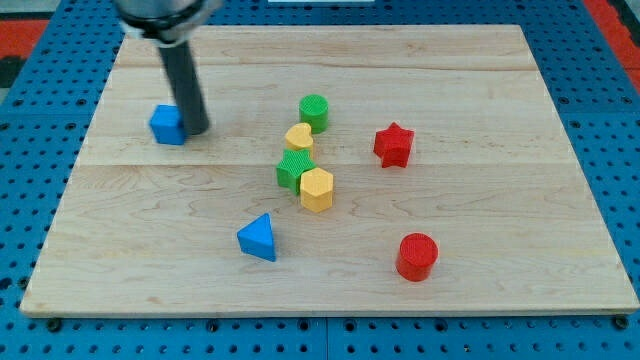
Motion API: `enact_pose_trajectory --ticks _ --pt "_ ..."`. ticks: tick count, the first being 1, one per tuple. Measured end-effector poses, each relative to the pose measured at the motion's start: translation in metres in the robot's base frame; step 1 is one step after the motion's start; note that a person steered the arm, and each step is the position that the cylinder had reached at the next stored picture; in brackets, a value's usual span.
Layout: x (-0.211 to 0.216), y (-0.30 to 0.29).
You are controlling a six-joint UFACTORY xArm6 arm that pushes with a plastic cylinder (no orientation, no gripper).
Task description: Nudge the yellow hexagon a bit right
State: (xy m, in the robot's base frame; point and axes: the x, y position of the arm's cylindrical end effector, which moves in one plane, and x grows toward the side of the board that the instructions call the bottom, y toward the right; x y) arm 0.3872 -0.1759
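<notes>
1. My tip (197, 130) rests on the wooden board (520, 260) in the view's upper left, just at the right side of the blue cube (167, 124); it is a bare rod end, holding nothing.
2. The yellow hexagon (317, 189) sits near the board's middle, well apart from my tip, toward the view's lower right of it.
3. A green star-like block (294, 168) touches the hexagon's upper left.
4. Just above that sit a yellow heart (298, 137) and a green cylinder (314, 112), close together.
5. A red star (393, 145) lies to the view's right of this cluster.
6. A blue triangle (258, 238) lies lower left of the hexagon, a red cylinder (417, 256) lower right.
</notes>
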Motion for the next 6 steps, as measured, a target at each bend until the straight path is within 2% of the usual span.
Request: enact_pose_trajectory --ticks 1,3,4,5,6 --pt "0.0 -0.045" --pt "0.108 0.11" --pt "0.123 0.17" --pt "0.159 0.139" --pt "0.161 0.063"
